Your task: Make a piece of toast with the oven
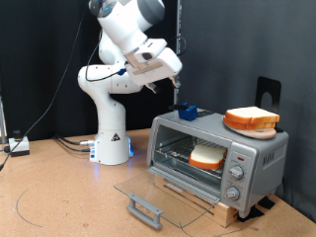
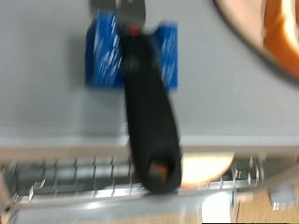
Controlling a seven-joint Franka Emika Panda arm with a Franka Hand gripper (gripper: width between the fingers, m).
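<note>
The silver oven (image 1: 217, 153) stands on a wooden base with its glass door (image 1: 148, 197) folded down. One piece of toast (image 1: 207, 155) lies on the rack inside and shows in the wrist view (image 2: 201, 168). Two more slices lie stacked on a pinkish-beige plate (image 1: 237, 126) on the oven's roof. My gripper (image 1: 174, 89) hangs over the roof's left end in the exterior view, above a blue block (image 1: 188, 113). In the wrist view the gripper (image 2: 120, 7) is open above a black-handled tool (image 2: 149, 112) that crosses the blue block (image 2: 107, 56).
The oven's knobs (image 1: 235, 178) are on its right side in the exterior view. The open door's grey handle (image 1: 145, 207) juts out over the table. Cables and a small box (image 1: 18, 146) lie at the exterior view's left. A black stand (image 1: 269, 91) is behind the oven.
</note>
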